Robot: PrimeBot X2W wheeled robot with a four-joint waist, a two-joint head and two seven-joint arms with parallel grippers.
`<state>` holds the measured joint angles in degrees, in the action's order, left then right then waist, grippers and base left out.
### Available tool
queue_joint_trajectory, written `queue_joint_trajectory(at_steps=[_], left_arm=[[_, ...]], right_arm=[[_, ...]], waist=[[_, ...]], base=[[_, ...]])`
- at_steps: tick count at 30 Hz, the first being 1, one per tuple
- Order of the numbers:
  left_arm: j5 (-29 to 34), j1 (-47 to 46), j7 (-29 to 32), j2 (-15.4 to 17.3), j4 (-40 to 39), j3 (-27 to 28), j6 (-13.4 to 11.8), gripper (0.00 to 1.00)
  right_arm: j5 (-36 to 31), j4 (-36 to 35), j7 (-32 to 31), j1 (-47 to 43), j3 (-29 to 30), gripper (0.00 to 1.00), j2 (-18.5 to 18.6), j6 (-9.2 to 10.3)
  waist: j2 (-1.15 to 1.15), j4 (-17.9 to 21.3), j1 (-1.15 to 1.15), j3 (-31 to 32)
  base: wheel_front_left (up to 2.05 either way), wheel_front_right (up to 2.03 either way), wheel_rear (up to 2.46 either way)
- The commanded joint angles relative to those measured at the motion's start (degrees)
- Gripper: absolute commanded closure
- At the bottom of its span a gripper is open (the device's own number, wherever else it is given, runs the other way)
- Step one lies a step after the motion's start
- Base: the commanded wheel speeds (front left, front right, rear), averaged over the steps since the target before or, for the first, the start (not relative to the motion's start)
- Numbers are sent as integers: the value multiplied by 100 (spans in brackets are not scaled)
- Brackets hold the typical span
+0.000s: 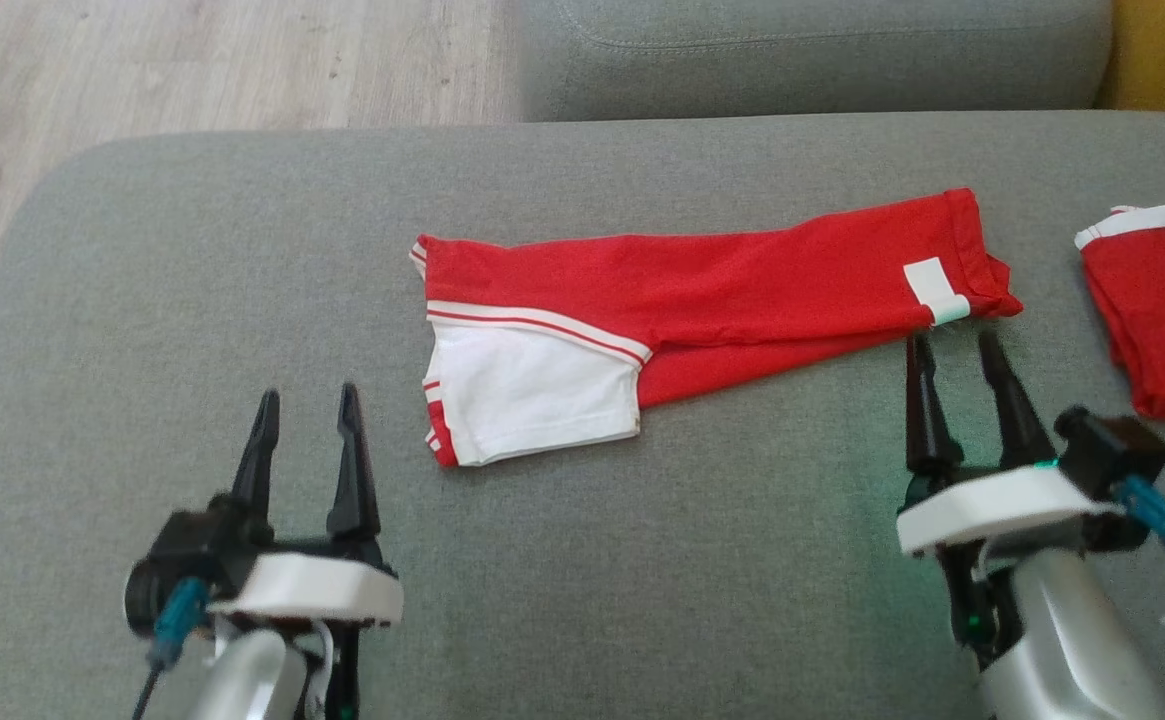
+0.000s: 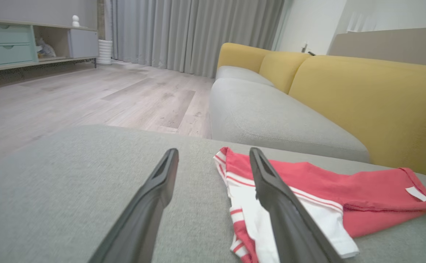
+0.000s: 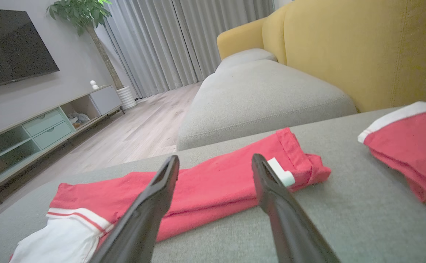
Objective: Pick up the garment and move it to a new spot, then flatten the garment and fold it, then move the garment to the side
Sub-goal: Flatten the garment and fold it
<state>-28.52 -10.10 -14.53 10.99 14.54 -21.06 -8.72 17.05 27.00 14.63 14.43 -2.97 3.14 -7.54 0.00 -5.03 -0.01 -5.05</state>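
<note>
**Left gripper** (image 1: 307, 392): low on the left of the head view. Both dark fingers point up the view, jaws spread wide, nothing held between them. The left wrist view confirms this (image 2: 213, 151).

**Right gripper** (image 1: 953, 338): low on the right, reaching farther forward than the left. Its jaws stand equally wide and empty (a green light (image 1: 1045, 464) glows at its base). The right wrist view agrees (image 3: 214, 157).

**Mounting:** each gripper sits on a white wrist housing above a pale forearm, the left forearm (image 1: 242, 685) and the right forearm (image 1: 1072, 640).

light: soft, even | shadows: faint | wrist views: edge distortion
</note>
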Motion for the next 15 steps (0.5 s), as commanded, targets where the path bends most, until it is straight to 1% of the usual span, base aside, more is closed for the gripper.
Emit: queue_joint_trajectory(at_steps=[1,5,9,12,15], left_arm=[[114,-126,-46,-20,-144,353,53,0],[370,73,-46,-294,-89,679,269,0],[635,-8,-46,-460,-58,872,501,0],[798,-163,-46,-553,-46,973,645,0],[916,-318,-47,-632,2,1015,783,0]], right_arm=[[74,-276,36,97,-188,0,-20,5],[183,-402,36,-107,-263,0,-24,5],[-9,-439,36,54,-171,0,-24,5],[-379,-323,-28,342,133,0,-25,5],[-755,-160,-307,726,554,0,-25,5]], waist=[[0,0,1,4],[0,-6,1,-59],[0,-49,1,-244],[0,-102,1,-474],[0,-169,1,-730]], base=[[0,0,0],[0,0,0],[0,0,0],[0,0,0],[0,0,0]])
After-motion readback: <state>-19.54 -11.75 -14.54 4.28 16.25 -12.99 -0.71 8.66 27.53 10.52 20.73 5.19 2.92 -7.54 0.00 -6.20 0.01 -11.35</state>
